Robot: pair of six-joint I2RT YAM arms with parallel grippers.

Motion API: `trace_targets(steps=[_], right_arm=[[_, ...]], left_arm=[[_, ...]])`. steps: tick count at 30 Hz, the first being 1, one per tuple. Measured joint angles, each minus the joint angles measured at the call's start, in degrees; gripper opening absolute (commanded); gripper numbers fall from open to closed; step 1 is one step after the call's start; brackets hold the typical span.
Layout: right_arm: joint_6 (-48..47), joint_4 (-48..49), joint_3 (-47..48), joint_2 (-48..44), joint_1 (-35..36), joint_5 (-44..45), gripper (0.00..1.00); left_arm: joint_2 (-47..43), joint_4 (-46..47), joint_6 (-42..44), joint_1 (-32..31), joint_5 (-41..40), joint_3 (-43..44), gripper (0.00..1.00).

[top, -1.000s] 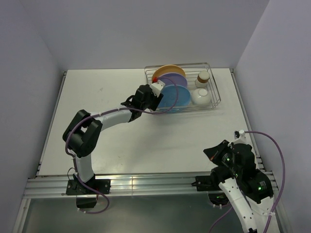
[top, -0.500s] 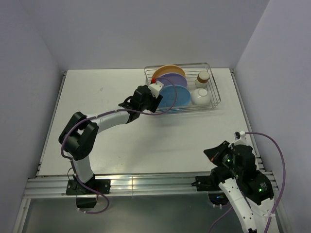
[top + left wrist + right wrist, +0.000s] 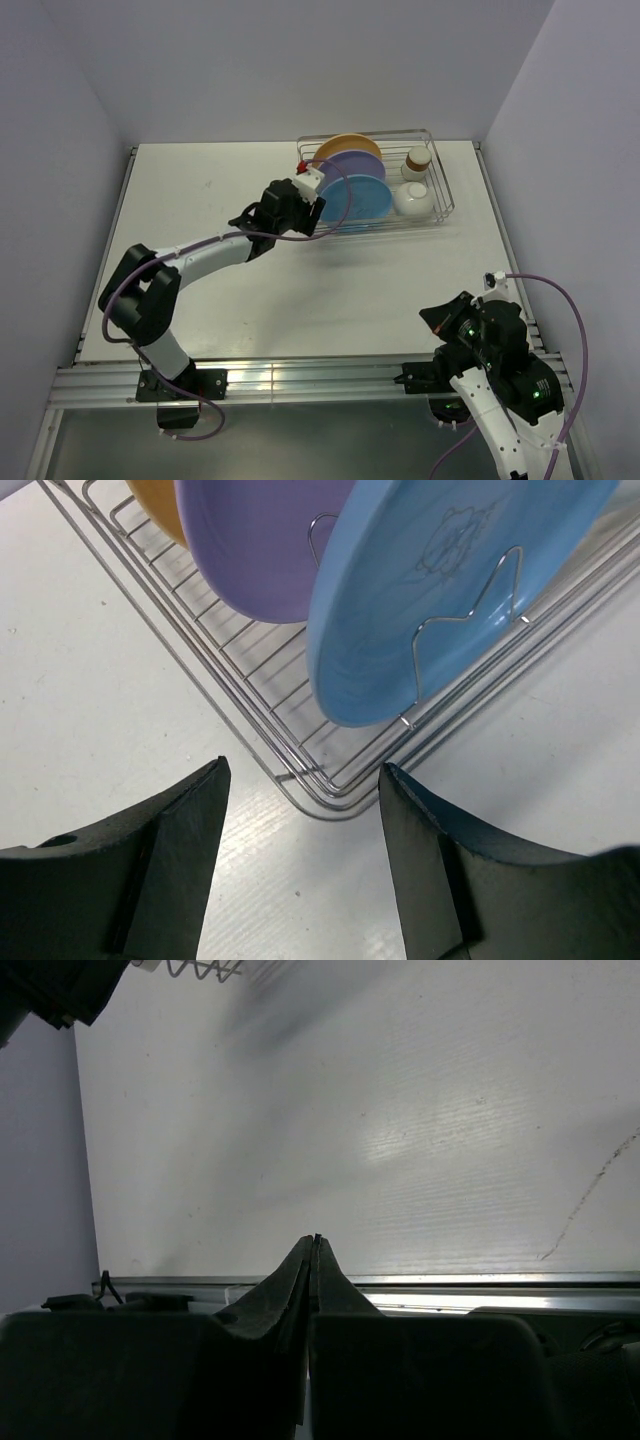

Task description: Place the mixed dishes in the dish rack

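At the far right corner of the counter [image 3: 250, 300], the dish rack [image 3: 447, 212] now holds every dish in sight. The orange-yellow plate [image 3: 340, 146], the lavender plate [image 3: 352, 163] and the blue plate [image 3: 360, 198] stand on edge in the dividers, one behind the other. The white bowl [image 3: 414, 200] and the brown-rimmed cup [image 3: 418, 160] sit at the rack's right end.

The change is in the left gripper [image 3: 300, 772]. A second ago it was close against the blue plate's left edge. Since then it has drawn back to the left and a little toward the near edge. Its jaws are apart and hold nothing, and they now hang just outside the rack's near-left corner. The wrist view shows the blue plate propped by a wire divider, free of the fingers [image 3: 180, 840] and leaning only slightly.

The right gripper [image 3: 313, 1260] has not moved. Its jaws are pressed together near the counter's near-right edge, well apart from the rack.

No dish lies loose on the counter, so the loading looks finished. What is probably left is to retract the left arm without knocking the rack.
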Motion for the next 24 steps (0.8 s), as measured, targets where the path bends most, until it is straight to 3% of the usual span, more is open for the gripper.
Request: trace_targets(steps=[10, 24], right_arm=[[0.2, 0.2, -1.84, -0.04, 0.0, 0.17, 0.0], [2.6, 8.07, -3.1, 3.89, 0.0, 1.4, 0.0]], left_arm=[[-9.64, 0.9, -5.51, 0.11, 3.5, -5.44, 0.68], [-31.34, 10.6, -21.2, 0.7, 14.01, -21.97, 0.71]])
